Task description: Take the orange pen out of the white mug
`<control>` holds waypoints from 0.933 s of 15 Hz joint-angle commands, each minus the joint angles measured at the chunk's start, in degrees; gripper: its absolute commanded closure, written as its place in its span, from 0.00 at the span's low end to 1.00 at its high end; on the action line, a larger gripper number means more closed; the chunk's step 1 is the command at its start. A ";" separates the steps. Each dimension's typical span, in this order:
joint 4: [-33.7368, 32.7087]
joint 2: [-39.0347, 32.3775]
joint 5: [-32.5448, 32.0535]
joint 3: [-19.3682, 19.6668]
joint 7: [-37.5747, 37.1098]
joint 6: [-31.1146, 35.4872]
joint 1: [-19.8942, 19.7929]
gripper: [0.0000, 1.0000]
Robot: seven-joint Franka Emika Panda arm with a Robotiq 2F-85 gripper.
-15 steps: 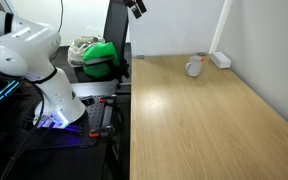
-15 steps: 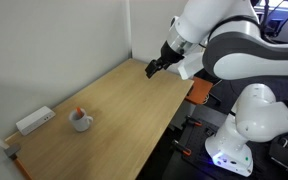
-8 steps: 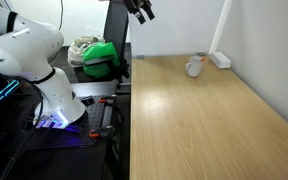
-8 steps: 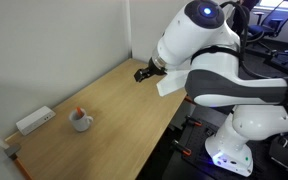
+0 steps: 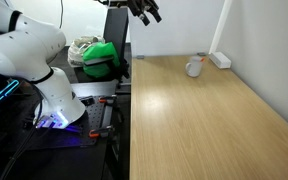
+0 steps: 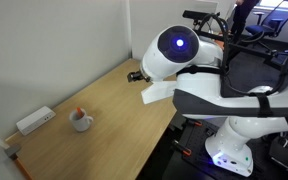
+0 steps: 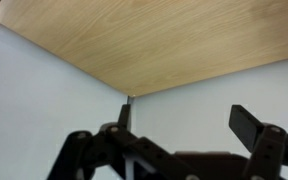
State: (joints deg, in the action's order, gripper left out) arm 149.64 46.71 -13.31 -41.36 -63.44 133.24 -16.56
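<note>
The white mug point(image 5: 194, 68) stands on the wooden table near the far wall; it also shows in an exterior view point(image 6: 81, 122). The orange pen point(image 6: 78, 112) pokes out of the mug's top as a small orange tip. My gripper point(image 5: 147, 12) is high above the table's near corner, far from the mug, and shows small and dark in an exterior view point(image 6: 135, 75). In the wrist view the gripper point(image 7: 184, 118) has its fingers spread apart with nothing between them. The wrist view shows only the table and the walls, not the mug.
A flat white rectangular block point(image 5: 220, 59) lies by the wall next to the mug, also in an exterior view point(image 6: 34, 121). A white strip of the wall's corner rises above it. Green and white items point(image 5: 99, 55) sit beside the table point(image 5: 204, 120). The robot base point(image 6: 234, 150) stands at the table's edge.
The arm has swung towards the mug side; the gripper moved along above the table's edge. The mug and pen have not moved.
</note>
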 commanded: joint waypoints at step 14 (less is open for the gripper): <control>-4.34 -7.07 -5.10 -5.82 -18.34 3.30 -1.55 0.00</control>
State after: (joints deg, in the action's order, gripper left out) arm 148.04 43.70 -15.55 -44.85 -76.21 134.47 -16.44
